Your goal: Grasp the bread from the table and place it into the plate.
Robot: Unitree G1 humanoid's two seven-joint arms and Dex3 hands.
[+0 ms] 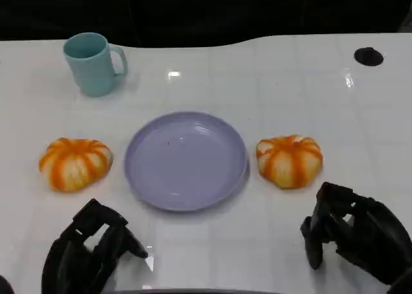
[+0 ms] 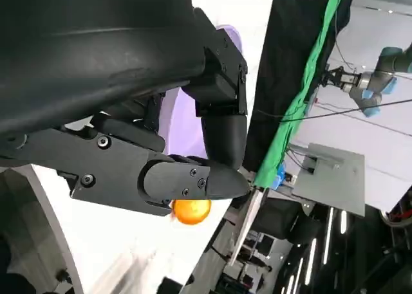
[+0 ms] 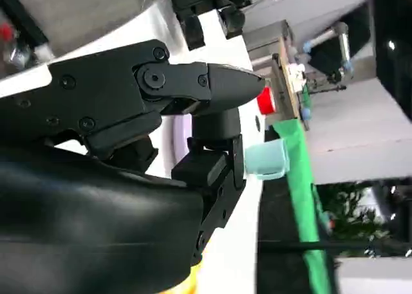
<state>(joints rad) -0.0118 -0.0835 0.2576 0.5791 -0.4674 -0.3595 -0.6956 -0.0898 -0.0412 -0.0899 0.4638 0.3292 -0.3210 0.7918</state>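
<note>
Two orange-and-white striped bread rolls lie on the white table, one [image 1: 75, 163] left of the lavender plate [image 1: 187, 159] and one [image 1: 290, 160] right of it. The plate has nothing on it. My left hand [image 1: 87, 249] hovers near the front edge, below the left roll, holding nothing, its fingers loosely bent and nearly closed. My right hand [image 1: 354, 233] sits just in front of the right roll, a short gap away, also holding nothing. In the left wrist view a roll [image 2: 191, 210] peeks out past my fingers [image 2: 193, 178], with the plate [image 2: 183, 114] behind them.
A teal mug [image 1: 93, 64] stands at the back left, also seen in the right wrist view [image 3: 267, 160]. A black round hole [image 1: 368, 56] is set in the table at the back right. The table's far edge meets a dark backdrop.
</note>
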